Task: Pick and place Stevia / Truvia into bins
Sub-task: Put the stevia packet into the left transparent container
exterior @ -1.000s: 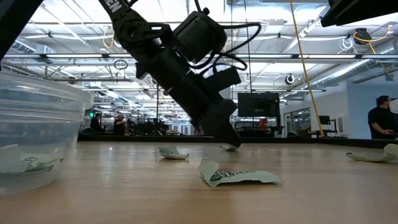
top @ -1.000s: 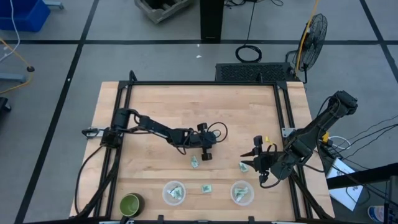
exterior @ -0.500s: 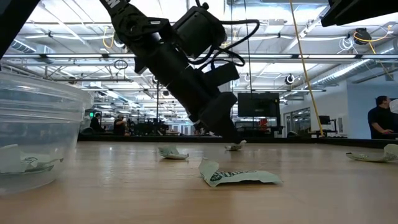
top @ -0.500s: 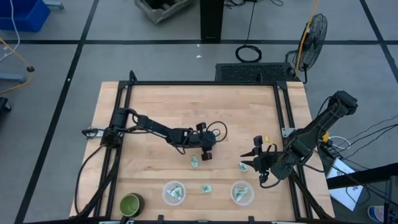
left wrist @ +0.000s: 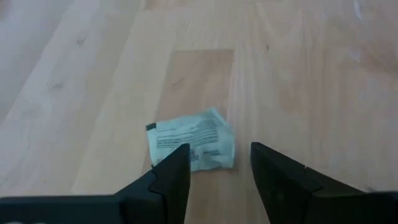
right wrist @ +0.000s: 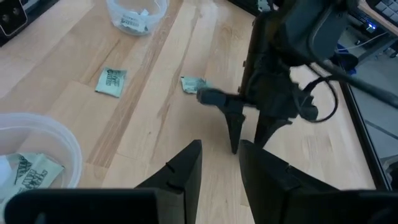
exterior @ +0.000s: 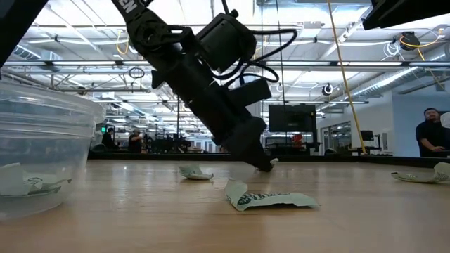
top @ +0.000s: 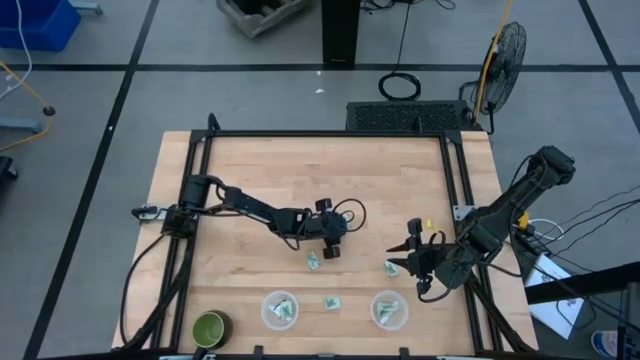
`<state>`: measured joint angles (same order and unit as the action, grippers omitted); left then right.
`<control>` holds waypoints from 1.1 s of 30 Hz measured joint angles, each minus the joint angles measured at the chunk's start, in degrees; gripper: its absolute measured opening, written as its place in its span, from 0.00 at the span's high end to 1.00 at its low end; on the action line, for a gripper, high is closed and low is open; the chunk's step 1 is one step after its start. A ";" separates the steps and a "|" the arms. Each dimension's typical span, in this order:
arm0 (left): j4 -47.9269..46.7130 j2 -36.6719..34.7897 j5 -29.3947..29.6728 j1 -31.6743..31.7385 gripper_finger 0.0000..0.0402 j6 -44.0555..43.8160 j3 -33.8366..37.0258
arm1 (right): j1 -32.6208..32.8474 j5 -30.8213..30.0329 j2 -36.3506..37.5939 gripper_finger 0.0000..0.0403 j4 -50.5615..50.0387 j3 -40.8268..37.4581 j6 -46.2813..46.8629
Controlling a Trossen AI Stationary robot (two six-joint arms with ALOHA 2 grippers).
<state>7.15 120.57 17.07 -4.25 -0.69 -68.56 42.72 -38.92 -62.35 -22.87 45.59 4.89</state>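
My left gripper [top: 331, 249] stands open near the table's middle, fingertips low over a pale green Stevia packet [left wrist: 193, 142] lying flat on the wood, seen at its tip in the low view [exterior: 271, 163]. Another packet [top: 313, 261] lies just left of it. One more [top: 331, 303] rests between the two translucent bins [top: 265, 308] [top: 405, 312], which each hold packets. My right gripper [top: 401, 256] waits open at the right, beside a packet [top: 391, 268]. My left gripper comes slanting down at the packet with its fingers spread. One fingertip [left wrist: 175, 167] overlaps the packet's near edge [left wrist: 200, 160]. Whether it touches the packet I cannot tell. The packet lies flat on the table.
A green cup [top: 209, 327] stands at the near left corner. A small yellow bit [top: 430, 224] lies by the right arm. The black frame [top: 325, 135] runs round the table. People show in the room behind [exterior: 429, 133].
My left gripper has opened. It rose a little off the table, then came down again at the packet under its tip. That packet stays flat on the wood.
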 joint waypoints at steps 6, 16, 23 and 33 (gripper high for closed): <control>-0.99 0.02 5.53 0.11 0.63 -0.35 0.00 | 0.00 -0.07 0.02 0.75 3.26 -3.69 -2.99; -1.03 -0.18 5.57 0.20 0.98 0.41 0.03 | 0.00 -0.22 0.00 0.75 10.39 -5.56 -7.28; -11.89 -9.30 5.46 -2.05 0.99 0.19 0.09 | 0.00 0.00 0.00 0.75 13.26 -5.58 -3.28; -36.95 -36.87 -2.64 -14.10 0.99 -9.89 -0.02 | 0.00 5.98 0.00 0.75 13.74 -5.58 5.39</control>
<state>-29.80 83.70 14.43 -18.35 -10.57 -68.58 42.72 -32.93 -62.35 -9.13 40.01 10.27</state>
